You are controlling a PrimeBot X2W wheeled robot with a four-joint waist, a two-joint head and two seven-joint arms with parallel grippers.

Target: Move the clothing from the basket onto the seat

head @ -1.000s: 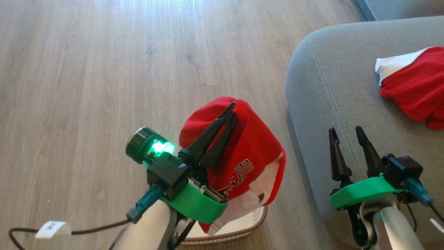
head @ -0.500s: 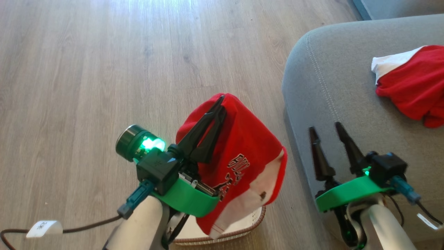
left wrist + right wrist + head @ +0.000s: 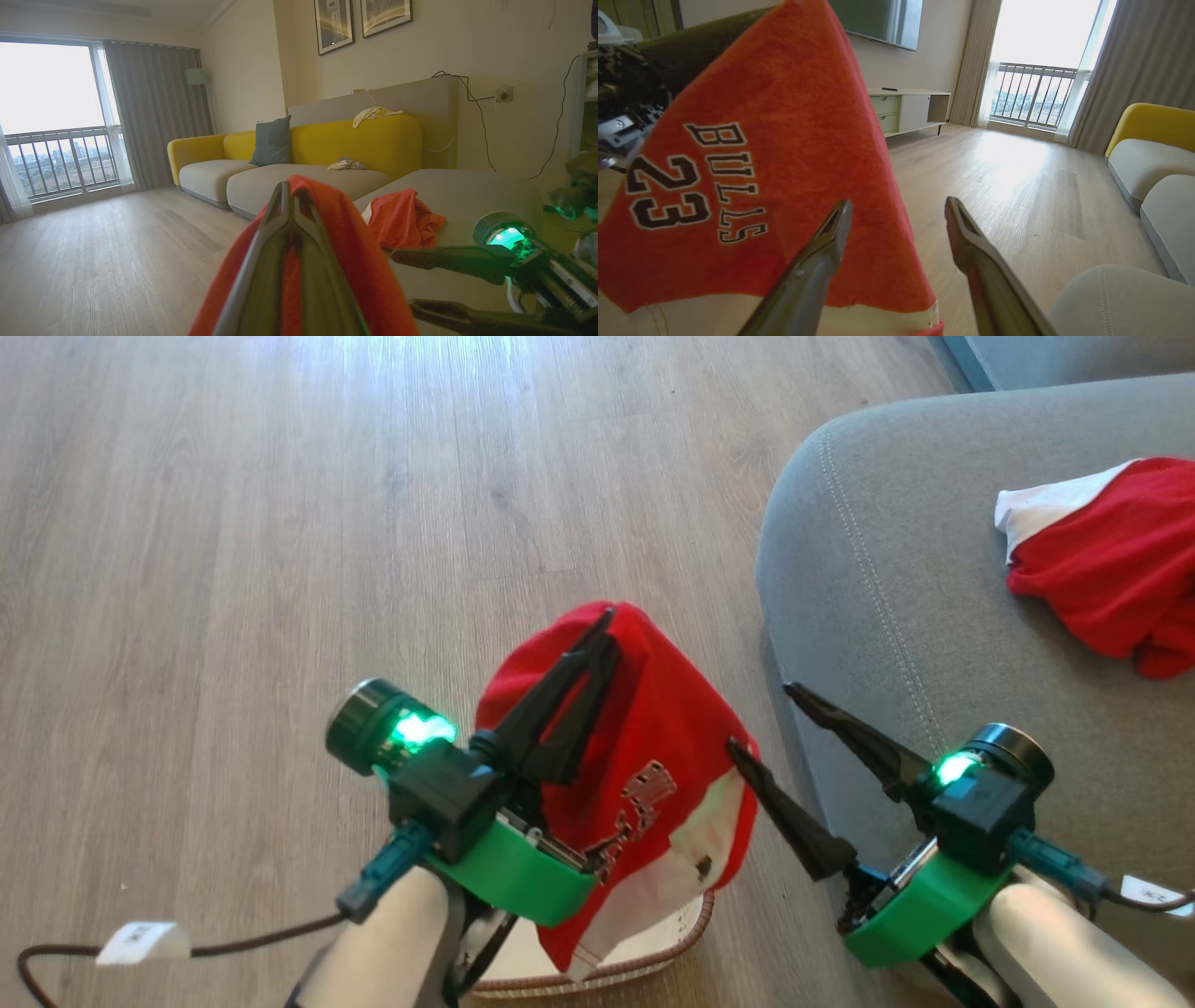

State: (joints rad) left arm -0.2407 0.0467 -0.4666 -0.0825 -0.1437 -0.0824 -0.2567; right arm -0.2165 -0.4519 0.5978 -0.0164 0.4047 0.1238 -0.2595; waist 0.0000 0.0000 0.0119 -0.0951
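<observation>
My left gripper [image 3: 605, 621] is clamped on a red garment [image 3: 663, 728], which drapes below it, its hem hanging over the basket [image 3: 686, 933] under my wrist. My right gripper [image 3: 760, 717], fingers apart, points at that cloth. Beyond my right hand, the other garment [image 3: 1111, 569] lies on the seat [image 3: 878, 597].

Left gripper [image 3: 608, 619] raised, jaws clamped; right gripper [image 3: 760, 716] angled leftward, jaws spread.
</observation>
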